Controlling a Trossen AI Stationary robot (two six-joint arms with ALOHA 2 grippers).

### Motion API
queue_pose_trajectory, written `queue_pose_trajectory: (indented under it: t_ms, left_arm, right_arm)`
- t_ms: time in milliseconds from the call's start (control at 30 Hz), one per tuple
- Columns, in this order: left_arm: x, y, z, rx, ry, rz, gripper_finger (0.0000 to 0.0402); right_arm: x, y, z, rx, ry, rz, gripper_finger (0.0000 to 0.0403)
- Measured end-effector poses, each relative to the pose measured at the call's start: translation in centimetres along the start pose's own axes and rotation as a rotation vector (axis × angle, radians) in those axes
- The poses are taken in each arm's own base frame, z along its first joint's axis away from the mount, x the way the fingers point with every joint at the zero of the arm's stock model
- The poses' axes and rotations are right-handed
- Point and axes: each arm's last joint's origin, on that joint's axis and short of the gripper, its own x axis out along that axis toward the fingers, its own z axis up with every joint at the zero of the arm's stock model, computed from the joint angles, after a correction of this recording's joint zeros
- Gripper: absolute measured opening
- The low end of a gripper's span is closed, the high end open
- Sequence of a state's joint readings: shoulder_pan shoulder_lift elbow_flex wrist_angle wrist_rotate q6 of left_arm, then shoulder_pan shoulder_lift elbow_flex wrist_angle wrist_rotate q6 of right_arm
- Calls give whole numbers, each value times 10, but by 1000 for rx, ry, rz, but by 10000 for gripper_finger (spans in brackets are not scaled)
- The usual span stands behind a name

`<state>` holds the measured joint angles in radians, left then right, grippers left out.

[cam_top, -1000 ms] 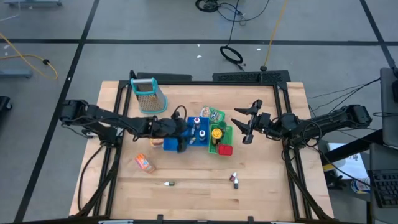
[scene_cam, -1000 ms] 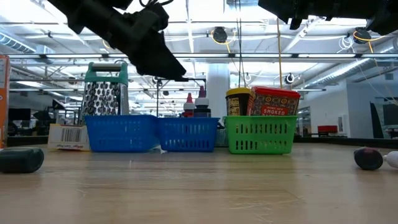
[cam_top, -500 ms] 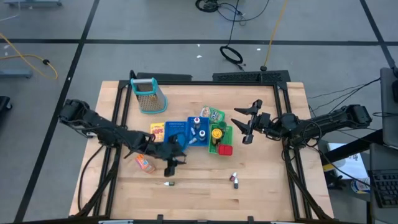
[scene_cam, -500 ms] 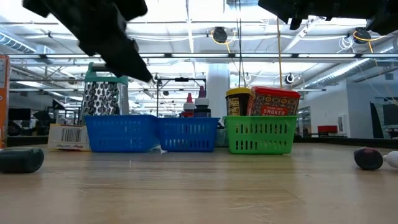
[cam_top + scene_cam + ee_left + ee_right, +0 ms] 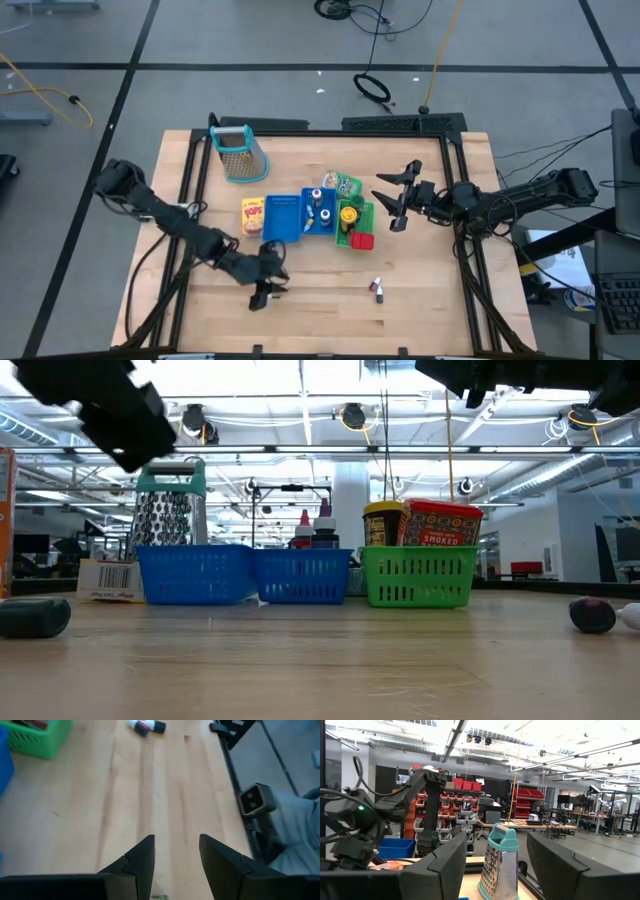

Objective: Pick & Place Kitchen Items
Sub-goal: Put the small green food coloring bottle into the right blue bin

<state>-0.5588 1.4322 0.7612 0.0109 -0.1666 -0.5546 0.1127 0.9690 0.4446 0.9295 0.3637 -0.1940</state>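
My left gripper (image 5: pixel 260 298) (image 5: pixel 175 865) hangs open over bare wood near the table's front edge, fingers slanting down. A small pale thing (image 5: pixel 159 896) peeks out between its fingers, too little to name. My left arm covers the orange packet in the high view. The yellow box (image 5: pixel 253 215) lies left of two blue baskets (image 5: pixel 283 217), only the right one holding small bottles (image 5: pixel 318 208). The green basket (image 5: pixel 366 218) holds the yellow-lidded jar (image 5: pixel 347 213) and red block (image 5: pixel 362 240). A green pouch (image 5: pixel 347 185) lies behind it. My right gripper (image 5: pixel 395 205) (image 5: pixel 495 855) hovers open, right of the baskets.
The metal grater (image 5: pixel 240 152) (image 5: pixel 500 862) stands at the far left. Two tiny bottles (image 5: pixel 376 288) (image 5: pixel 145 726) lie on the wood near the front, right of centre. Open wood stretches along the front edge. A black frame rail (image 5: pixel 235 732) borders the table.
My left gripper has swung from above the blue baskets toward the table's near edge and somewhat left, turning as it went. It now hangs over the front wood. The yellow box and the left blue basket, covered before, now show. The right arm kept still.
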Motion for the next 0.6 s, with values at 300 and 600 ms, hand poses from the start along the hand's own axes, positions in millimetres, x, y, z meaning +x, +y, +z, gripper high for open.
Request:
queue_pose_trajectory:
  t_ms: [300, 600]
  left_arm:
    - [6, -32, -27, -109, -24, 5, 154]
    - [24, -57, -70, -147, 7, 37, 154]
  right_arm:
    - [0, 0, 0, 0, 0, 0, 201]
    - [0, 0, 0, 1, -2, 0, 201]
